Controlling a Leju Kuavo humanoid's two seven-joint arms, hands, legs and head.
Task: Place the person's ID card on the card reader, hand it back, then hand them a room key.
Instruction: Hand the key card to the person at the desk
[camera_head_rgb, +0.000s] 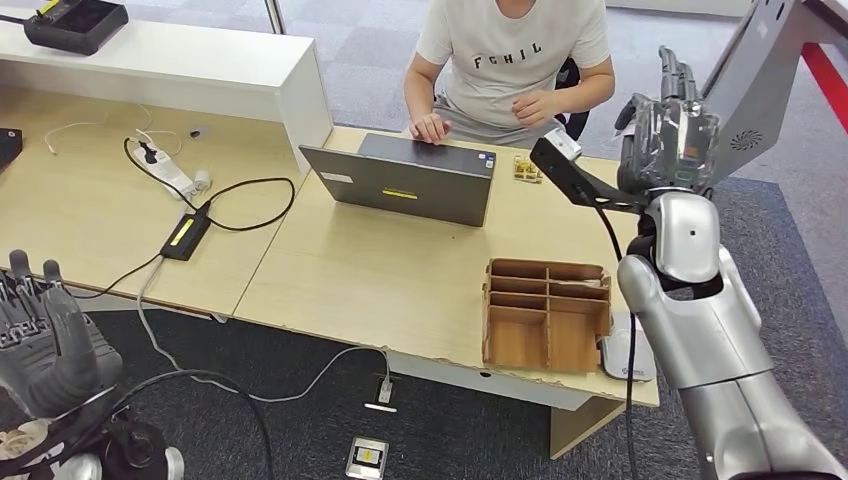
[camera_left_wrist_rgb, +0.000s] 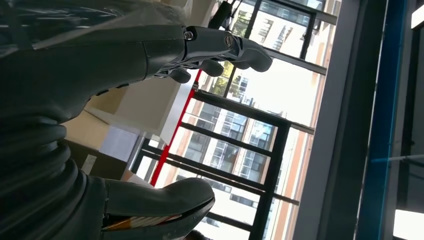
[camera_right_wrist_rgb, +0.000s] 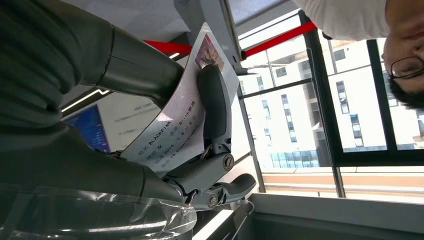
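The ID card (camera_right_wrist_rgb: 182, 112) is in my right hand (camera_head_rgb: 668, 135), pinched between the thumb (camera_right_wrist_rgb: 135, 62) and a finger (camera_right_wrist_rgb: 214, 107) laid flat across its printed face, with a small photo at its far end. In the head view that hand is raised at the upper right of the frame, above the far right corner of the desk (camera_head_rgb: 400, 280). A person (camera_head_rgb: 512, 60) sits at the top centre, one hand beside a laptop (camera_head_rgb: 405, 180). A wooden organiser (camera_head_rgb: 545, 312) stands at the lower right of the desk, with a grey card reader (camera_head_rgb: 628, 358) just beside it at the desk edge. My left hand (camera_head_rgb: 45, 335) sits at the lower left of the frame, released, fingers apart and holding nothing.
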